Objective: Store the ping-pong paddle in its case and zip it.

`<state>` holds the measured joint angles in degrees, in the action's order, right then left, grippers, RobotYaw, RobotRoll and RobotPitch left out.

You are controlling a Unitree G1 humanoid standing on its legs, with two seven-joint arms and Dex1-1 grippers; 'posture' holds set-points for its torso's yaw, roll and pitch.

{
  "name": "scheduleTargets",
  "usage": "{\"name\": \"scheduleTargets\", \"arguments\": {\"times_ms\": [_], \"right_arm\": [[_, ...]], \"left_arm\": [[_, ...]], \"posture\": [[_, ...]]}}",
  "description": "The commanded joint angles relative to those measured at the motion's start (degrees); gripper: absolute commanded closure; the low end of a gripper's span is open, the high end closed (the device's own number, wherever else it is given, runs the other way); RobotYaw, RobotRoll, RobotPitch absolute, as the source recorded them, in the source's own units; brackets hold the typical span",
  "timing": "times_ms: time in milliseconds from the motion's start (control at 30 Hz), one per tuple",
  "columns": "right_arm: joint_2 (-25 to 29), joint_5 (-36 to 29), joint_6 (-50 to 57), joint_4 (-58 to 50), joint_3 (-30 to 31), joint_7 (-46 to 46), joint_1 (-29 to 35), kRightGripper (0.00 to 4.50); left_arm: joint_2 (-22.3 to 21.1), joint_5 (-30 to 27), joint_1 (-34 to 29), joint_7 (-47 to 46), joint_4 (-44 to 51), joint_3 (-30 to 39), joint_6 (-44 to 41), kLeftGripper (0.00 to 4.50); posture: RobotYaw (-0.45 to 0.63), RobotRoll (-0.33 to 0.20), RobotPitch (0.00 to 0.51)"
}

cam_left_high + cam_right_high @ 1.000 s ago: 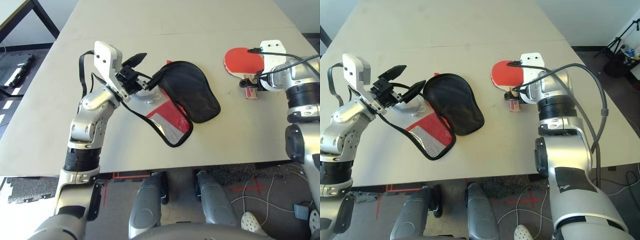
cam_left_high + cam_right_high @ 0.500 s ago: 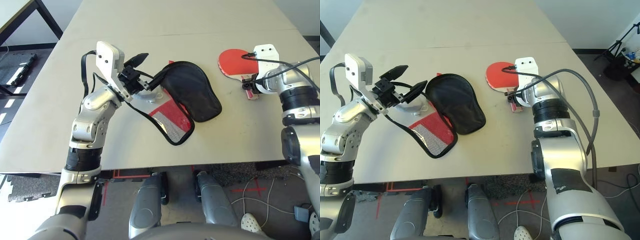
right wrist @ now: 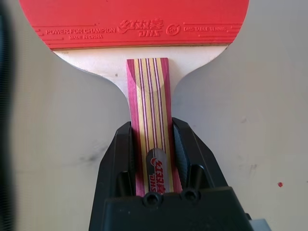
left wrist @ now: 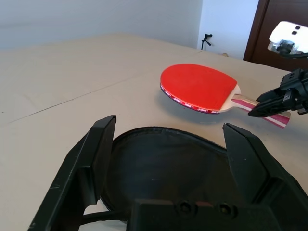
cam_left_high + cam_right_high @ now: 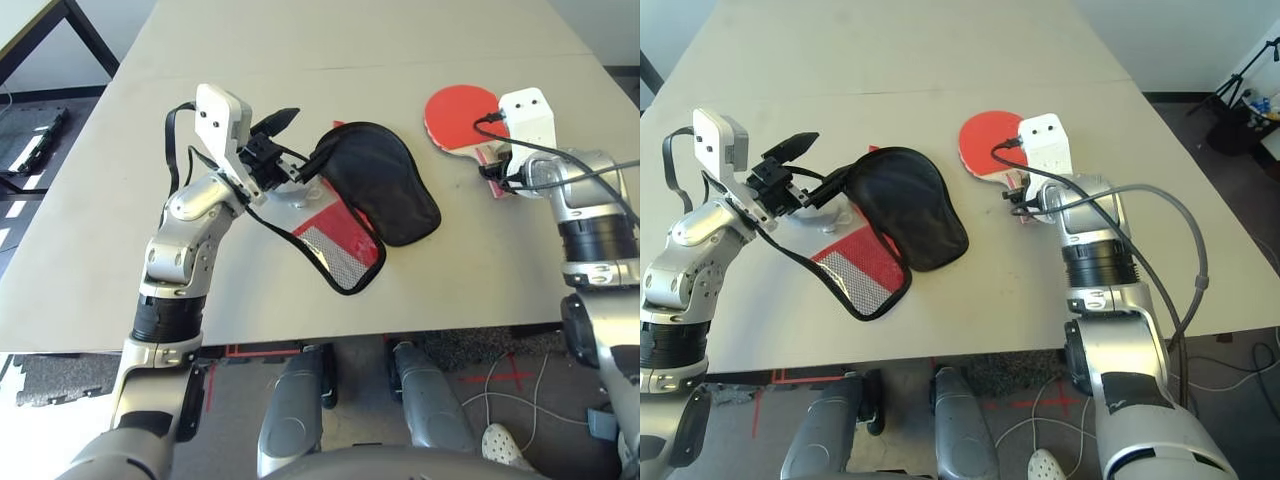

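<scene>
The ping-pong paddle sits clear of the bench, blade pointing away from the robot, handle toward it, clamped in the right tool. It was further right earlier. The left tool, spread wide, hovers beside the open case.

Paddle: red rubber face w/ darker red print along lower edge, pale wood neck, handle striped magenta, tan & thin dark lines, small red-and-silver badge near the end. Paddle edge in left wrist view: red w/ light marks. Case: black lining on the open flap, black zip edging, red fabric w/ grey-white mesh panel on the lower half. Table: plain beige-grey. Gripper fingers: black. Wrist camera housings: white. Forearms: silver.
</scene>
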<state>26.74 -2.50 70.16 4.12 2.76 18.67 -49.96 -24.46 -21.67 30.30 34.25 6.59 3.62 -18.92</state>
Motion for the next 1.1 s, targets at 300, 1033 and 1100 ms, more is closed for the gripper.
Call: {"name": "scheduleTargets", "arguments": {"times_ms": [300, 1033, 1100], "right_arm": [[-12.43, -3.13, 13.93, -17.48, 2.43, -3.70, 3.73, 3.37], [-18.76, -4.58, 16.93, -14.60, 5.37, -6.06, 4.44, 3.37], [-19.88, -4.93, 18.10, -14.25, 4.37, -6.23, 4.22, 3.37]], "left_arm": [[-9.22, 1.46, -1.59, 6.38, 6.50, -3.13, -5.87, 0.00], [-17.62, -0.35, 0.86, 10.95, 13.49, -3.26, -16.80, 0.00], [-17.51, -0.28, 0.75, 10.89, 13.52, -3.32, -16.77, 0.00]], "posture": [[0.00, 0.000, 0.239], [0.05, 0.000, 0.244], [0.05, 0.000, 0.245]]}}
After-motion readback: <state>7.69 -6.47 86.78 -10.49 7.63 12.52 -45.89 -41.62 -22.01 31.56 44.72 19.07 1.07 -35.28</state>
